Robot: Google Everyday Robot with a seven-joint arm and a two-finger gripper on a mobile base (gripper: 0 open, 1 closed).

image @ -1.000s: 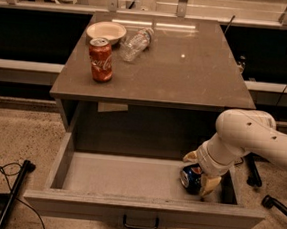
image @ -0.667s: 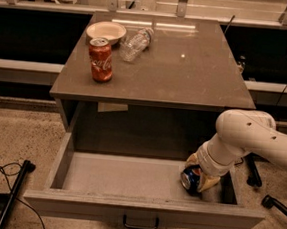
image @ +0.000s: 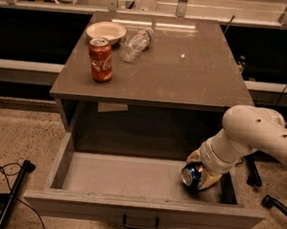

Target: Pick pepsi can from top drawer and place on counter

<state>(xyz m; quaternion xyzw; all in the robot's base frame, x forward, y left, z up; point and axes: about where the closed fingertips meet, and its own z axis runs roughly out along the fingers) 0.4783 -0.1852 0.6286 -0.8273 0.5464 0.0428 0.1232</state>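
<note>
Camera view: gripper (image: 200, 172) around pepsi can (image: 190, 175)

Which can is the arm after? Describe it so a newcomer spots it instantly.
Below the grey-brown counter, the top drawer is pulled open. Toward its right end sits a small blue can, silver end toward the camera, with the gripper right at it. It is the drawer's only can; the red can stands on the counter.

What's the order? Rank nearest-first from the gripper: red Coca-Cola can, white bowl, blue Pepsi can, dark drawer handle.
1. Blue Pepsi can, at the gripper, drawer right end.
2. Dark drawer handle, front panel.
3. Red Coca-Cola can, counter left.
4. White bowl, far-left corner.
</note>
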